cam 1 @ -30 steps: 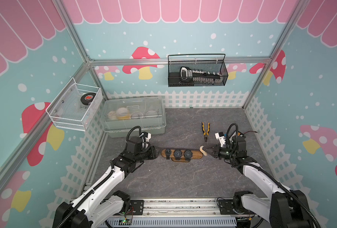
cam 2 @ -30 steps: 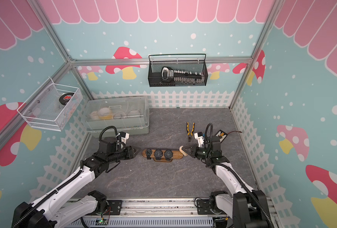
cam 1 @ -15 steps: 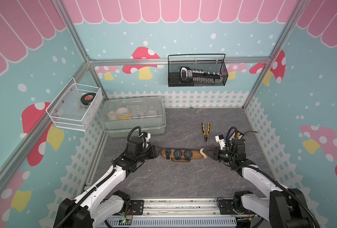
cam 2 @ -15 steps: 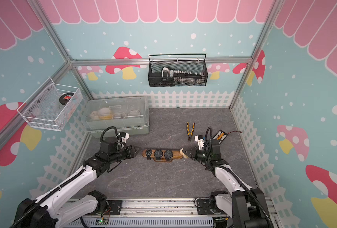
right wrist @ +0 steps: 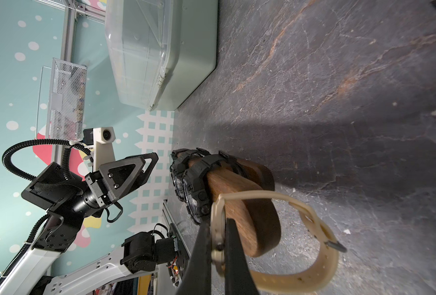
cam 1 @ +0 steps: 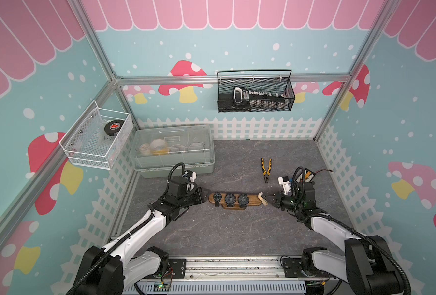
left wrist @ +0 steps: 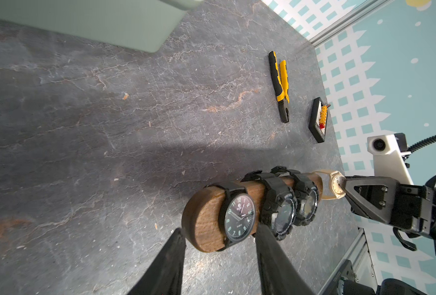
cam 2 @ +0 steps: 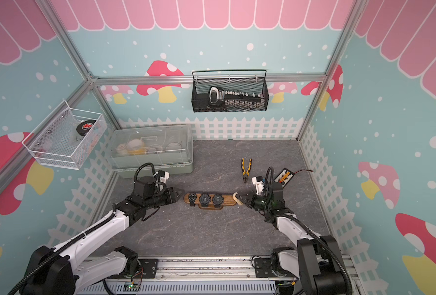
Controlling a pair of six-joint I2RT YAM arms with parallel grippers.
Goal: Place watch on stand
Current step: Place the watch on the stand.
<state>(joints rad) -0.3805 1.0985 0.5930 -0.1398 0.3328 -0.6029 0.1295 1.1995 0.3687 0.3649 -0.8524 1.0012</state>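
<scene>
The right claw is clamped tight on the case of a beige wristwatch, holding it against the rounded end of the wooden stand. The buckled strap hangs as a loop round that end. From where I stand I can't quite tell whether the loop has caught over the wood or only sits in front of it. Three black watches already fill the rest of the bar. At the far end the left claw has its fingers apart just short of the wood, holding nothing.

The worry is the push. If the strap snags on the end face instead of sliding over, the stand could skid along the desk or rock on its small base, as the left claw isn't bracing it. The pinch is also on a thin case edge, so a snag might twist the watch out of the grip
</scene>
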